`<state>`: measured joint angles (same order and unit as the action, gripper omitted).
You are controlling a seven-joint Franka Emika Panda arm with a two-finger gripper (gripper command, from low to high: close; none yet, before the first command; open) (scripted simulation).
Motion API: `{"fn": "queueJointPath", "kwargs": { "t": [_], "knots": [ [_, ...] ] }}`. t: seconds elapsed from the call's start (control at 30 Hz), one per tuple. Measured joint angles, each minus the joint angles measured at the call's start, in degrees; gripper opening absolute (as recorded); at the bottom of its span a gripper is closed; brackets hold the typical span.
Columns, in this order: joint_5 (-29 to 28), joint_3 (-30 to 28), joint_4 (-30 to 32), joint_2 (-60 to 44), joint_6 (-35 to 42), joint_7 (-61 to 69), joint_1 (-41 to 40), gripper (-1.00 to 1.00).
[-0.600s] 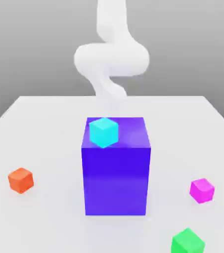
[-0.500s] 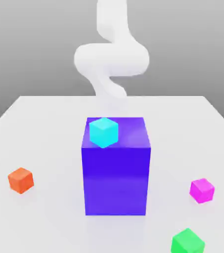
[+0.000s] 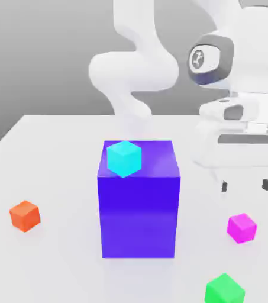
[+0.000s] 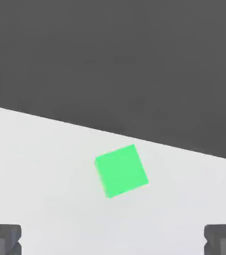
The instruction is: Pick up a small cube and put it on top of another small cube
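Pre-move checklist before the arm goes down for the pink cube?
1. Gripper open, holding nothing: ok.
2. Pink cube free on the table, nothing touching it: ok.
3. Gripper above the pink cube in the exterior view: ok; exact centring: cannot tell.
4. Green cube in the hand view, not the pink one: not ok.
5. Big blue block with cyan cube on top, apart from the gripper: ok.
6. Orange cube far off at the exterior view's left: ok.
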<state>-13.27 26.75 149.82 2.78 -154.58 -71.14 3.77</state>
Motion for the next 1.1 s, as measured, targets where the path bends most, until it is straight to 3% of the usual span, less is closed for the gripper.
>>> {"fn": "queueJointPath", "kwargs": {
  "t": [0.2,0.47,0.5,0.7,0.8,1.0,1.1],
  "knots": [
    [-0.36,1.79,4.36,-10.86,-6.87,-4.27,5.47,0.0],
    [-13.16,-10.79,1.85,-21.73,-14.49,-14.36,15.66,0.0],
    [-14.65,-12.64,1.51,-23.03,-15.43,-15.46,17.18,-1.0],
    [-15.47,-13.62,1.35,-23.68,-15.99,-16.12,18.0,-1.0],
    [-12.68,-10.42,1.95,-21.38,-14.36,-14.02,15.42,-1.0],
    [-1.65,-1.93,4.17,-13.43,-8.96,-5.64,9.33,-1.0],
    [2.28,-0.85,2.98,-11.23,-5.66,-1.97,7.26,-1.0]
  ]
}}
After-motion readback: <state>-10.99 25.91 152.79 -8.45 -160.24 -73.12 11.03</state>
